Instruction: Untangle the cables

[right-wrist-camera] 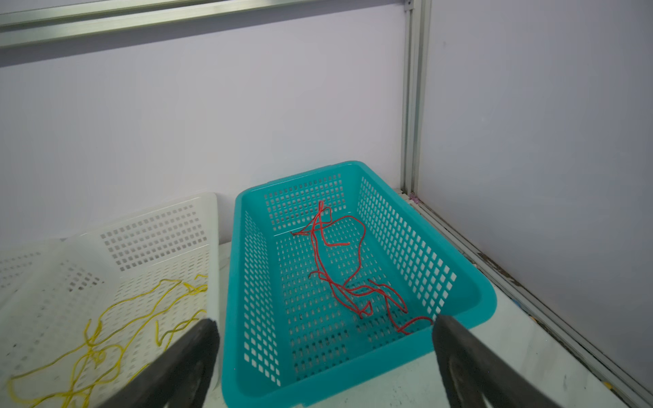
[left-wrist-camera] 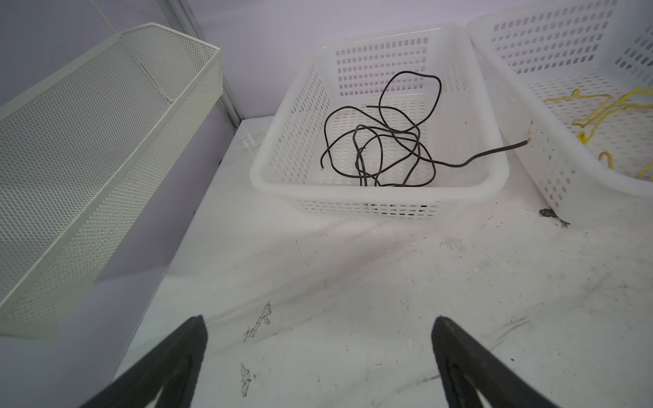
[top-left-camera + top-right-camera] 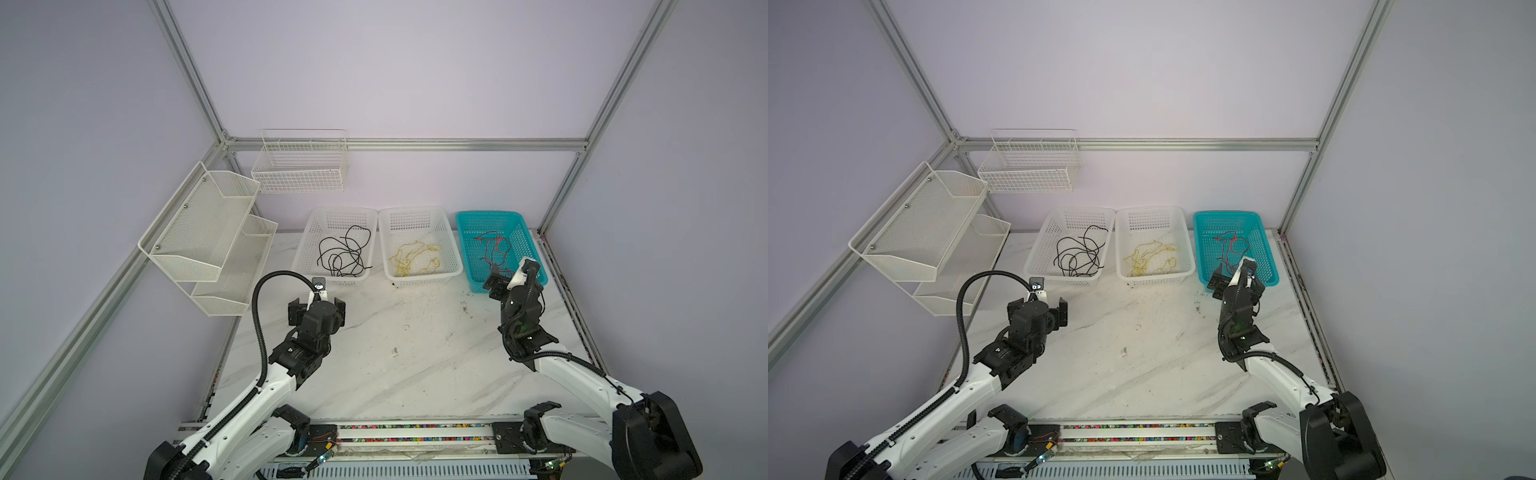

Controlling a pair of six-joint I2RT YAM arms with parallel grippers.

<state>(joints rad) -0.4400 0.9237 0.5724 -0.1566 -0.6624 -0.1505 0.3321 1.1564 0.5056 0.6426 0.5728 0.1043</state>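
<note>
Black cable (image 2: 388, 131) in left basket (image 2: 371, 192), yellow cable (image 1: 166, 282) in middle basket (image 1: 213, 254), red cable (image 1: 315, 243) in teal basket (image 1: 300, 176). You look mostly done; leftover knots hard to tell. Left gripper (image 2: 319, 321), right gripper (image 1: 327, 319): jaws wide, empty.

Bench (image 3: 415, 374) is scuffed white marble-look stuff. Lined up along its back: left white basket (image 3: 305, 253), middle white basket (image 3: 451, 245), teal basket (image 3: 488, 222) on the right.

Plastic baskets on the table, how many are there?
3. The left white basket holds black cables, the middle white basket holds yellow cables, and the teal basket on the right holds red cables. None seems hidden.
</note>
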